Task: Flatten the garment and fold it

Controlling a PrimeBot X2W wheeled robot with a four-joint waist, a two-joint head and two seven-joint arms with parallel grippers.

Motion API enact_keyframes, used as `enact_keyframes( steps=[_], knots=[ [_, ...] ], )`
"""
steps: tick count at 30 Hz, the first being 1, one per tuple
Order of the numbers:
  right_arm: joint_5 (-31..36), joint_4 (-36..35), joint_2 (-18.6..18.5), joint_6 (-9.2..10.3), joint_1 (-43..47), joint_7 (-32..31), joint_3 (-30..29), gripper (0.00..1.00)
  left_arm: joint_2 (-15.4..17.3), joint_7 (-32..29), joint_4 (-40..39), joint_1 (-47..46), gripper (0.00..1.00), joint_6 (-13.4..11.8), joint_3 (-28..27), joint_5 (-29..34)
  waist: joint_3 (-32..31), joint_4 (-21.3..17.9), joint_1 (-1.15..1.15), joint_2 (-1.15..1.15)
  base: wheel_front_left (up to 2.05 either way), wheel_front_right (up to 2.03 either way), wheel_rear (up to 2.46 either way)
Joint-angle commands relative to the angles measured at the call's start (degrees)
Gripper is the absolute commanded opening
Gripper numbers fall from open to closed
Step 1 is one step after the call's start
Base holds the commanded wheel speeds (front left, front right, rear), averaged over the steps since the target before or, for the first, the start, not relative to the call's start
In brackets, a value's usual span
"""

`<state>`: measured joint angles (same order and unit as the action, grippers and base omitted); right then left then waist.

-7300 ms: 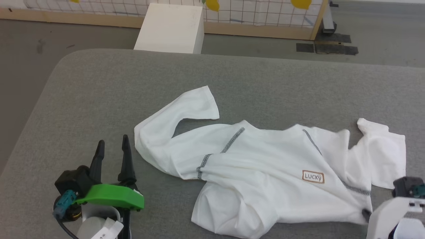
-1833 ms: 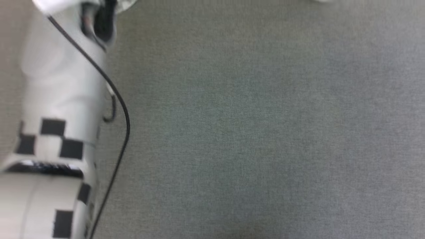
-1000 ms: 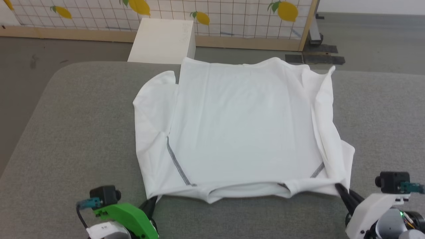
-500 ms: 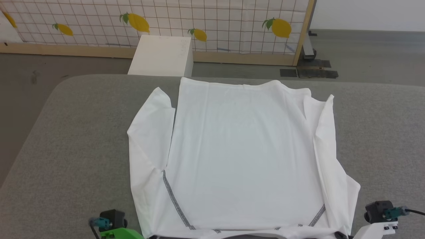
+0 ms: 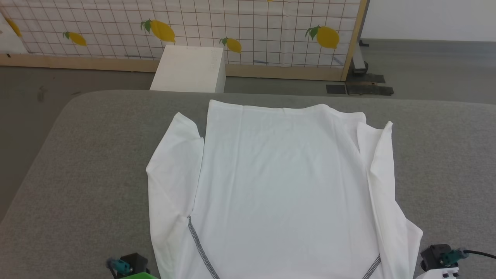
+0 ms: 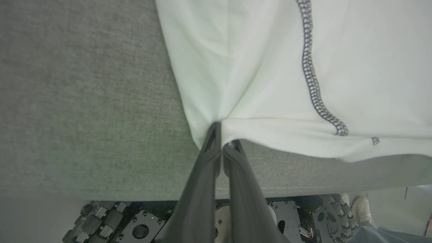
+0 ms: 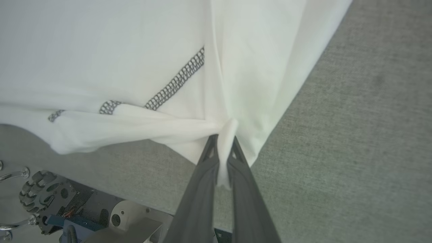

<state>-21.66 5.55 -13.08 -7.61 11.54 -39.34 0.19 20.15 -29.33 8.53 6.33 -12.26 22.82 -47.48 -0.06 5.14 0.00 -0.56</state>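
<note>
**Both grippers pinch the T-shirt's near corners**

The left gripper (image 6: 223, 138) has its fingers pressed together on the near left edge of the white T-shirt (image 5: 286, 186), beside a dark flecked seam (image 6: 312, 77). The shirt lies spread on the grey padded table (image 5: 97, 155), with its right side creased into a long fold. The right gripper (image 7: 222, 141) pinches a bunched tuft of cloth at the near right corner.

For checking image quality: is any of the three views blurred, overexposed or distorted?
Head view: sharp, evenly lit, but the garment is so bright that its creases look faint. Left wrist view: stitching crisp, left gripper soft toward the bottom edge. Right wrist view: likewise crisp, right gripper soft lower down.
</note>
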Motion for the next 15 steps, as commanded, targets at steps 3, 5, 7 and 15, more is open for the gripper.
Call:
enact_keyframes(
  steps=[3,5,7,15],
  knots=[
    [0.53,-0.18,-0.15,0.12,1.00,0.21,-0.11,0.42,0.67,-2.05,0.86,3.63,0.26,-1.30,0.26,-1.06,-0.42,-0.38,0.00,0.55,0.00,0.00,0.00],
    [0.42,-0.54,-0.27,0.12,0.81,0.26,0.12,1.00,0.86,-2.59,0.19,3.45,1.00,-1.61,0.16,-1.23,-0.76,-0.56,0.00,0.55,0.00,0.00,0.00],
    [0.11,-1.26,-0.38,0.12,0.50,0.42,-0.10,1.00,1.33,-3.69,-0.58,3.15,1.00,-2.00,0.04,-1.49,-1.03,-0.68,0.00,0.55,0.00,0.00,0.00],
    [-4.18,-7.26,-0.51,0.12,-1.63,-1.16,-3.72,1.00,4.00,-6.72,-7.89,0.10,1.00,-2.95,-3.02,-3.41,-1.74,-0.99,0.00,0.55,0.00,0.00,0.00]
  ],
)
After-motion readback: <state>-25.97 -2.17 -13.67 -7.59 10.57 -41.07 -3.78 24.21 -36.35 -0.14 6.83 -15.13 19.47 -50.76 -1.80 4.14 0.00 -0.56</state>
